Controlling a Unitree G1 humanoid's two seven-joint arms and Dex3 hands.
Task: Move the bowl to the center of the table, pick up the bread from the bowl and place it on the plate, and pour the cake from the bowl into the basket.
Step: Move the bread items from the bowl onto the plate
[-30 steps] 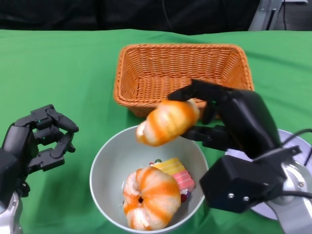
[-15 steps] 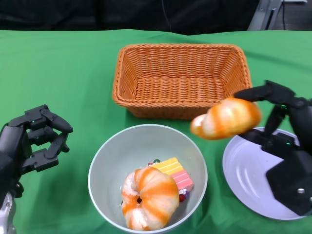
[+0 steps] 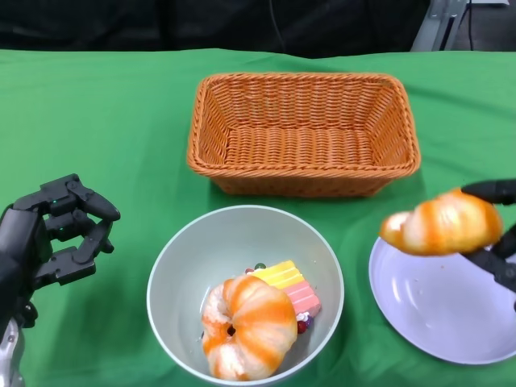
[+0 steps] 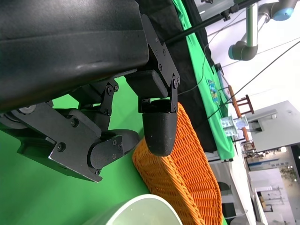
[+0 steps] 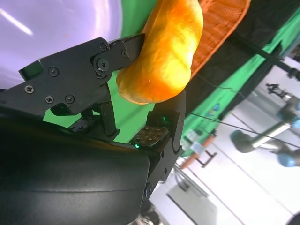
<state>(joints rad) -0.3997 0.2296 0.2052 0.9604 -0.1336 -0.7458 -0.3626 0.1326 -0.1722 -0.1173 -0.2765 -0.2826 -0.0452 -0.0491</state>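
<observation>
Change: the right robot hand (image 3: 498, 234) has carried the bread (image 3: 442, 223) rightward, away from the bowl (image 3: 179, 266) and past the basket's (image 3: 302, 133) near right corner; the bread now hangs above the far-left part of the plate (image 3: 451, 314), not touching it. Most of that hand has slid out of the head view's right edge. The left robot hand (image 3: 56, 238) has barely moved.
Right robot hand: grips the bread between fingers above and below it.
Left robot hand: holds nothing, fingers half curled and apart, hovering over the green worktop (image 3: 105, 121) left of the bowl.
Bowl: grey, near centre front, just before the basket; it holds a second bread (image 3: 246, 326), ring-shaped, and a striped pink and yellow cake (image 3: 292, 286) wedged beside it.
Right wrist view: shows the grip close up, the bread (image 5: 161, 51) pinched by black fingers (image 5: 117, 51), with the plate's (image 5: 61, 23) pale surface behind; the head view shows only fingertips.
Left wrist view: shows the left robot hand's (image 4: 136, 122) fingers apart over the cloth, plus the basket's wall (image 4: 187, 173) and a sliver of bowl rim (image 4: 136, 211).
Count: two breads, one cake, one bowl, one basket, one plate.
</observation>
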